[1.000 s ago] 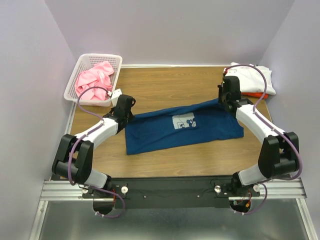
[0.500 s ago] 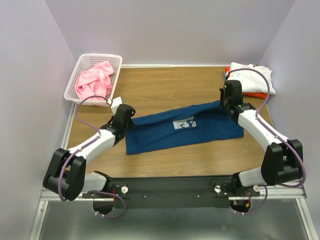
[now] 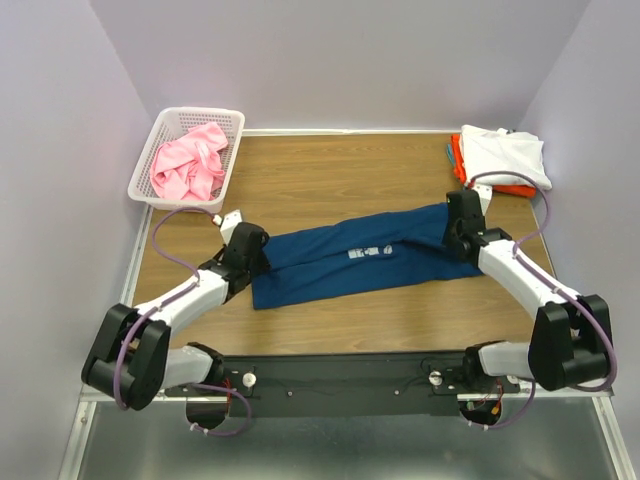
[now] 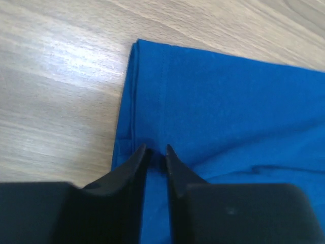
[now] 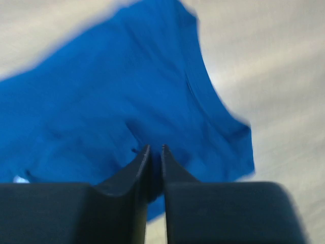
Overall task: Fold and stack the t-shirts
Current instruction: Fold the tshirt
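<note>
Soft navy tee (image 3: 365, 255) lies as a long wrinkly strip across the middle of the wood-grain table (image 3: 330, 170), with just a sliver of pale print showing. Both arms are stretched low, elbows out, one at each end of it. Left end effector (image 4: 155, 151) is opening at the hemmed left edge, letting go of the cloth. Right end effector (image 5: 155, 148) is just starting to open above the right end. Crumpled pink tee (image 3: 190, 160) sits in the white lattice basket (image 3: 160, 140); folded white tee (image 3: 505, 155) lies on the orange tee (image 3: 457, 152) at the far right corner
</note>
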`<state>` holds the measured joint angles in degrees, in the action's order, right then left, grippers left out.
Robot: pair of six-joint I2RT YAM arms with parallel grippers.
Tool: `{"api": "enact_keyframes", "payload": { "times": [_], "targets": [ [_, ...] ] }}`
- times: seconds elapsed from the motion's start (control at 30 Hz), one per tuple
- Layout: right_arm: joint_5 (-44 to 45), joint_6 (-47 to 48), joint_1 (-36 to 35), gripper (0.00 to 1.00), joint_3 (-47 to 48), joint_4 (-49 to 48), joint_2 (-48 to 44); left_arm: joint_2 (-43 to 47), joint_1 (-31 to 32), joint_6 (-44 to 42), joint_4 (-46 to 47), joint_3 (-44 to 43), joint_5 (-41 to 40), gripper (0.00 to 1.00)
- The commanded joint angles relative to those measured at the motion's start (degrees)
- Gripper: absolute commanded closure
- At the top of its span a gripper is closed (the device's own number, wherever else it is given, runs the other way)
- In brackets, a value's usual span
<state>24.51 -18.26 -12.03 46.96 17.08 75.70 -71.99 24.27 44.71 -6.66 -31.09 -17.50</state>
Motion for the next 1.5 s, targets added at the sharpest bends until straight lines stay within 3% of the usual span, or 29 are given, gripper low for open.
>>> {"api": "enact_keyframes", "payload": {
  "times": [0.0,0.07,0.1,0.13,0.17,0.2,0.4,0.53,0.63,0.87,1.13,1.47],
  "targets": [
    [3.9,-11.0,-0.2,0.61,-3.8,7.6,-3.4,4.8,0.4,2.5,-3.9,0.6,0.5,0.44],
    [0.4,-12.0,-0.2,0.54,-3.8,8.4,-4.7,8.0,0.4,3.5,-5.1,1.0,0.5,0.27],
    [0.0,-12.7,-0.2,0.52,-3.5,9.0,-6.0,9.1,0.5,3.9,-5.9,1.5,0.2,0.02],
    [-0.3,-13.8,-0.2,0.34,-2.6,10.2,-6.8,11.2,0.5,4.4,-6.7,1.4,-0.7,0.02],
    [-0.4,-14.1,-0.1,0.09,-2.2,10.8,-8.5,12.1,0.5,4.6,-7.9,0.8,-1.1,0.02],
    [-0.6,-14.1,-0.2,0.0,-1.8,11.0,-9.4,13.0,0.5,4.6,-8.1,0.3,-1.5,0.02],
    [-6.8,-13.2,-0.2,0.0,1.0,10.9,-11.4,11.7,0.5,2.1,-3.6,-2.8,1.8,0.02],
    [-15.2,-10.7,-0.2,0.0,4.4,8.9,-2.4,4.0,0.8,-0.4,2.3,-4.6,7.2,0.02],
    [-16.2,-11.2,-0.2,0.0,7.3,8.1,5.6,-0.9,1.4,-0.9,4.8,-6.0,8.4,0.02],
    [-17.5,-10.5,-0.2,0.0,8.2,6.2,14.3,-7.2,1.5,-2.1,6.3,-5.9,9.1,0.02],
    [-27.2,-7.8,-0.2,0.0,1.9,4.9,10.4,-10.6,1.4,-2.4,4.3,-4.9,7.9,0.02],
    [-41.2,-5.7,-0.3,0.0,-3.8,3.2,4.0,-8.6,1.0,-2.4,0.7,-5.3,3.6,0.02]
  ]
}}
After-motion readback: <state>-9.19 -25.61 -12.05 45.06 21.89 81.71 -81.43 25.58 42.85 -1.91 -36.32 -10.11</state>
